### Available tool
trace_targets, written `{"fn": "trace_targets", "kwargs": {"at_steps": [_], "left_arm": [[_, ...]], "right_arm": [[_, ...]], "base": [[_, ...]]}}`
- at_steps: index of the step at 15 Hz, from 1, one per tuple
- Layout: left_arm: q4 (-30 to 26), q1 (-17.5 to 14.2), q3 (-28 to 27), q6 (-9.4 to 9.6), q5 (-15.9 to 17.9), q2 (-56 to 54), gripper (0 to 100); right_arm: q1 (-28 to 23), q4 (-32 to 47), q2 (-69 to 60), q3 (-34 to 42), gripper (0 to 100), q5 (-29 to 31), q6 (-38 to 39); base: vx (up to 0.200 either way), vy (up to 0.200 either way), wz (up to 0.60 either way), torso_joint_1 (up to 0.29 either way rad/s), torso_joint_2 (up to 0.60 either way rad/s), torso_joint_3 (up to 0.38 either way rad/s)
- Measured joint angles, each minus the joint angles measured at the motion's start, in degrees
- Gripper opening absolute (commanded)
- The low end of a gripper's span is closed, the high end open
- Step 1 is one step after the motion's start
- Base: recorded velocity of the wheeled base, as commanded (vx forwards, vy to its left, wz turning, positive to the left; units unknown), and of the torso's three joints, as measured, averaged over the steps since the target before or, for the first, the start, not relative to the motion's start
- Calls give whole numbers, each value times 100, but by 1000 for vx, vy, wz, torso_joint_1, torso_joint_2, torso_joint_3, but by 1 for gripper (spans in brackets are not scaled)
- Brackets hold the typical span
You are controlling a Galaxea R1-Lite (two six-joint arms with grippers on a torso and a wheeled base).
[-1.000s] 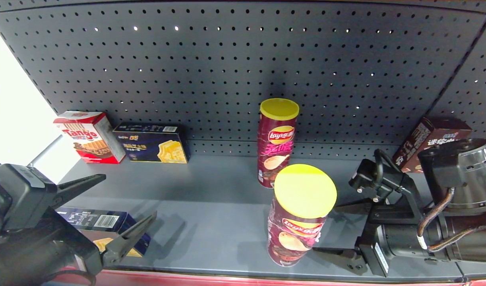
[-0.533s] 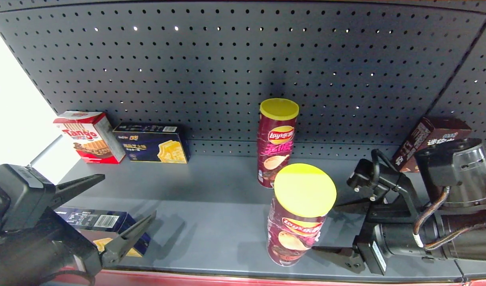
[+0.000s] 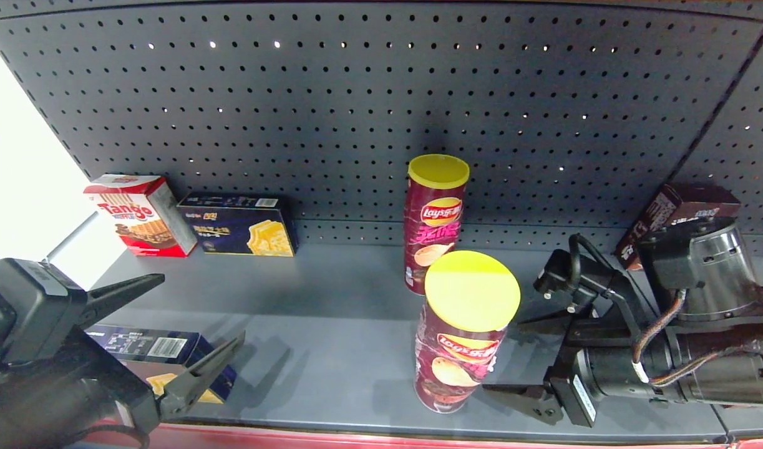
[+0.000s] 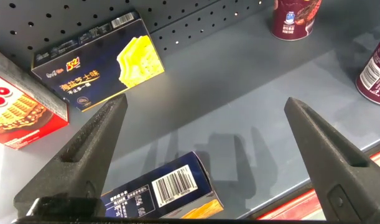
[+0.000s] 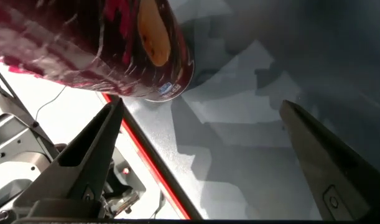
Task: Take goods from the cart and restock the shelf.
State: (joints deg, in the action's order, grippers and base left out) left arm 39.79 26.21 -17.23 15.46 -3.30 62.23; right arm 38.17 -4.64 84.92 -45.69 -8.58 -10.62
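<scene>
R hand point(image 3: 503, 357) open, beside front chip can point(image 3: 457, 352)

Dark store shelving, lit from a bright gap on its left.

A dark grey perforated metal back panel point(image 3: 356, 112) rises behind the flat grey metal shelf deck point(image 3: 331, 293), and pinpoints of light shine through some of its holes. A second perforated panel point(image 3: 740, 131) joins it on the right along a slanting dark seam point(image 3: 721, 112). A glossy red strip point(image 3: 356, 439) runs along the deck's front edge. Past the left end lies a washed-out white brightness point(image 3: 19, 156), crossed by a thin pale rod point(image 3: 69, 240). In the right wrist view, pale floor point(image 5: 59, 118) shows below the red strip.
</scene>
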Motion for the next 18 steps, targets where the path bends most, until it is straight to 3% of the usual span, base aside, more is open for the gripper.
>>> {"fn": "trace_targets", "kwargs": {"at_steps": [12, 18], "left_arm": [[-2, -94, 33, -9, 7, -27, 100], [-22, -149, -116, 0, -28, -291, 100]], "right_arm": [[2, -9, 258, -277, 100, 16, 2], [-505, -96, -661, -227, 100, 260, 44]], "base": [[0, 0, 0, 0, 0, 0], [0, 0, 0, 0, 0, 0]]}}
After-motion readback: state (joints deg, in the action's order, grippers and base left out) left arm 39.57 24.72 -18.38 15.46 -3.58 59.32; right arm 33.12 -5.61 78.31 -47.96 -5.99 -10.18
